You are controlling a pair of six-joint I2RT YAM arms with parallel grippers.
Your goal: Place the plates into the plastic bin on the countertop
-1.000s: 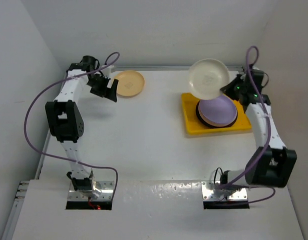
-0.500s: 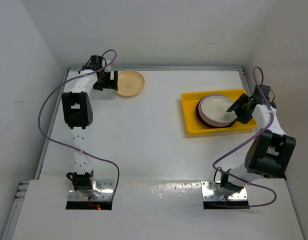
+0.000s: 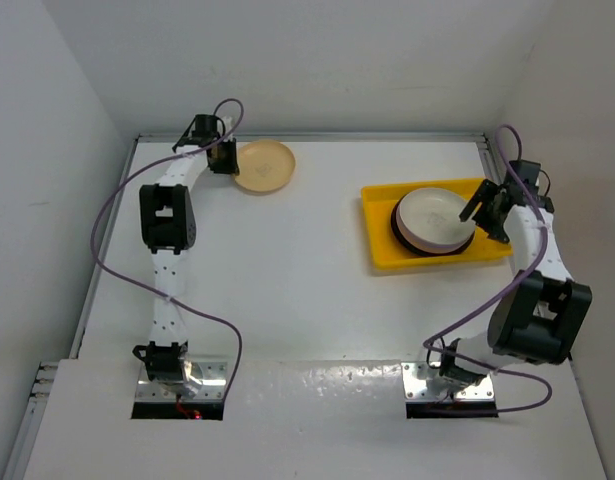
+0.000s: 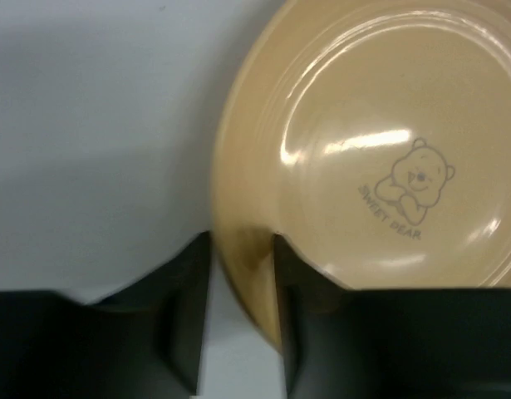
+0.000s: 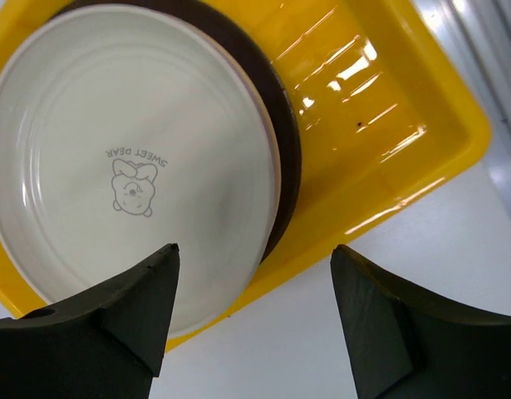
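A peach plate (image 3: 262, 166) (image 4: 371, 166) lies at the back left of the white countertop (image 3: 287, 290). My left gripper (image 3: 225, 158) (image 4: 243, 249) is shut on its left rim, one finger inside the plate and one outside. The yellow plastic bin (image 3: 382, 250) (image 5: 388, 108) sits at the right and holds a stack of plates. A cream plate (image 3: 434, 215) (image 5: 130, 158) lies on top, over a dark-rimmed plate (image 5: 282, 125). My right gripper (image 3: 484, 217) (image 5: 255, 258) hovers open over the bin's right edge, holding nothing.
White walls close in the countertop at the back, left and right. Purple cables (image 3: 107, 230) loop beside both arms. The arm bases (image 3: 177, 375) stand at the near edge.
The right gripper lowered the cream plate onto the stack in the bin, let go and opened. The left gripper moved onto the peach plate's rim and shut on it.
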